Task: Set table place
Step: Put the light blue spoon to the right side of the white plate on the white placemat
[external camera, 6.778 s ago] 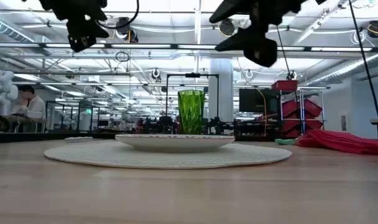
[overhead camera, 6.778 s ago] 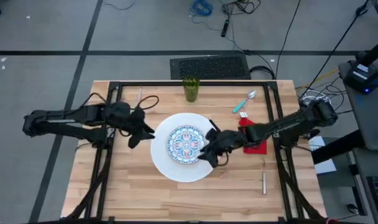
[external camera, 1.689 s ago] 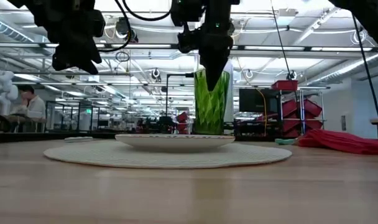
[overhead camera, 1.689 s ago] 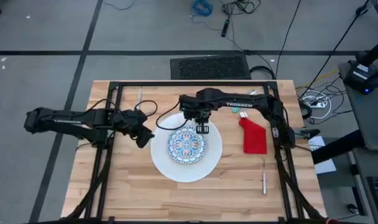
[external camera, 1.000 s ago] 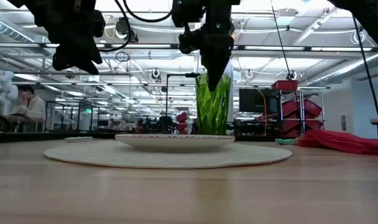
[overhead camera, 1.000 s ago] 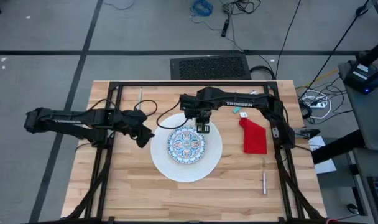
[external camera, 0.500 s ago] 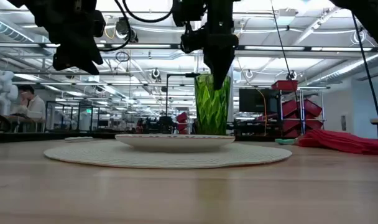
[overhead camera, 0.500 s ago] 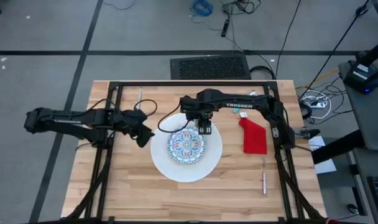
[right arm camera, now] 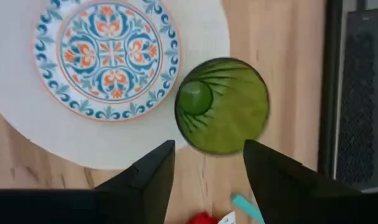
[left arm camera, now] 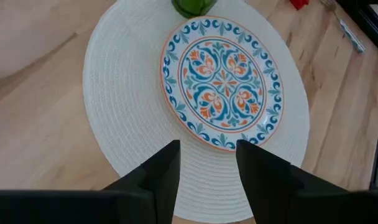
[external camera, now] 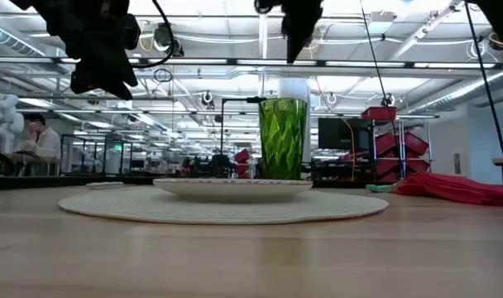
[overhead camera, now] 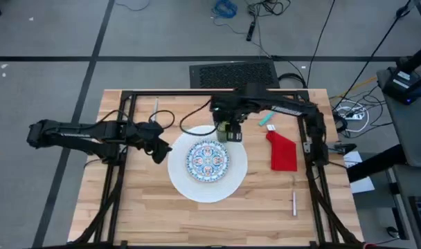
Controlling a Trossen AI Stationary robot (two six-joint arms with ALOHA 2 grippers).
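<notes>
I've let go of the green tumbler (external camera: 282,138) and my right gripper (right arm camera: 204,165) has lifted clear above it, fingers spread. The tumbler stands upright at the upper right edge of the white plate (overhead camera: 180,173), just beside the patterned plate (overhead camera: 208,160) at mid-frame. The red napkin (overhead camera: 282,151) lies to the right. My left gripper (left arm camera: 206,163) hovers open over the white plate's left edge.

A black floor mat (overhead camera: 234,74) lies just beyond the table's far edge. Beyond the mat, a blue cable coil (overhead camera: 224,8) sits on the floor. A seated person (external camera: 38,141), perhaps at a desk, shows beyond the table in the low view.
</notes>
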